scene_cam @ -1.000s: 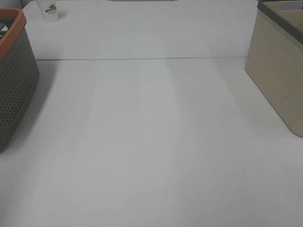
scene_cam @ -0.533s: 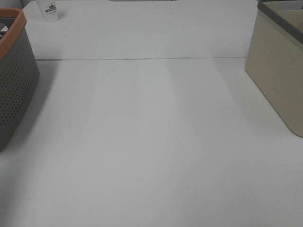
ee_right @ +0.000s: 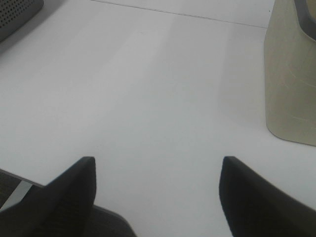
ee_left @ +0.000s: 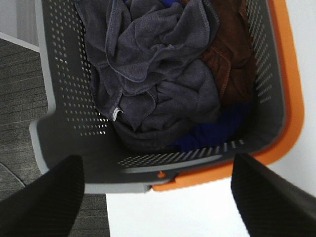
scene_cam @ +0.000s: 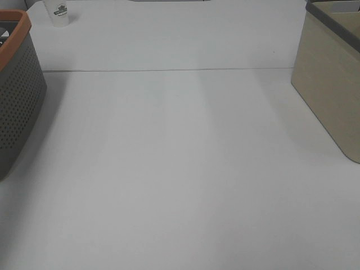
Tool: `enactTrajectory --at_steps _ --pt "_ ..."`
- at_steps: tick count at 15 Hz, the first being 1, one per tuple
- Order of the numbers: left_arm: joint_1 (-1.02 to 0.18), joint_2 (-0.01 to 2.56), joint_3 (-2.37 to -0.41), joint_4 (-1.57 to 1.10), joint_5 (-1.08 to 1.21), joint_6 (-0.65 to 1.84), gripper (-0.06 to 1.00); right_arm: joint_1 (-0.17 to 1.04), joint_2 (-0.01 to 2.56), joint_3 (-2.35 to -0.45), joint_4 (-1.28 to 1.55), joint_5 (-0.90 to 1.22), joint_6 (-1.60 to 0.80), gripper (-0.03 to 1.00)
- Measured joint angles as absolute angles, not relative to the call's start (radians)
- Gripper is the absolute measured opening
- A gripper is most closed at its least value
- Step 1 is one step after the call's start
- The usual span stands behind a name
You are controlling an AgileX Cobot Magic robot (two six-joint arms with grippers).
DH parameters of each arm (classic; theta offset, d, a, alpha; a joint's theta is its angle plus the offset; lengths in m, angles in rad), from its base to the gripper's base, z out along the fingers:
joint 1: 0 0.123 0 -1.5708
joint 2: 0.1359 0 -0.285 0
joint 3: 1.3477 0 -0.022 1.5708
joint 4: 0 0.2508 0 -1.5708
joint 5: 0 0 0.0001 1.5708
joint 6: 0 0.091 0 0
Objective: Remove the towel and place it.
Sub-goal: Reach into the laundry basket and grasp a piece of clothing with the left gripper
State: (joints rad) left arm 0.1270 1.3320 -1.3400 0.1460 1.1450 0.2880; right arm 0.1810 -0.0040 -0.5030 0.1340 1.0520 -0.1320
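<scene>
White worktop (scene_cam: 180, 169) spans the high view. At its left edge, a grey orange-rimmed basket (scene_cam: 17, 101) holds the crumpled charcoal towel (ee_left: 148, 74), white tag (ee_left: 116, 113) showing, with brown cloth (ee_left: 229, 54) and blue cloth (ee_left: 212, 133). Beige bin (scene_cam: 332, 95) stands at right. Upper left, a cup (scene_cam: 59, 12) bears an unreadable dark logo. Left fingers (ee_left: 44, 202) and right fingers (ee_right: 59, 197) gape, grasping nothing.

Left gripper (ee_left: 158, 200) and right gripper (ee_right: 157, 195) — both jaws spread wide.

You have open surface (scene_cam: 180, 169) between the grey basket (scene_cam: 17, 95) left and beige bin (scene_cam: 332, 84) right; a cup (scene_cam: 59, 12) stands at the far-left corner.
</scene>
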Motion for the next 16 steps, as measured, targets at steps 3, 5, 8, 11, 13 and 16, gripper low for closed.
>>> enactTrajectory --at_steps 3,5,8,11,13,16 --pt "0.157 1.485 -1.419 0.110 1.131 0.405 0.76 0.181 -0.004 -0.503 0.134 1.052 -0.132 0.69" --pt "0.157 1.566 -1.445 0.094 1.113 0.533 0.76 0.181 -0.004 -0.503 0.134 1.052 -0.132 0.69" --pt "0.157 1.689 -1.449 0.095 0.980 0.702 0.76 0.181 -0.004 -0.503 0.134 1.052 -0.132 0.69" --pt "0.157 1.780 -1.449 0.094 0.887 0.750 0.76 0.181 -0.004 -0.503 0.134 1.052 -0.130 0.69" --pt "0.157 1.824 -1.449 0.093 0.860 0.768 0.74 0.181 -0.004 -0.503 0.131 1.052 -0.121 0.69" --pt "0.157 1.871 -1.449 0.066 0.846 0.778 0.72 0.181 -0.004 -0.503 0.098 1.052 -0.078 0.69"
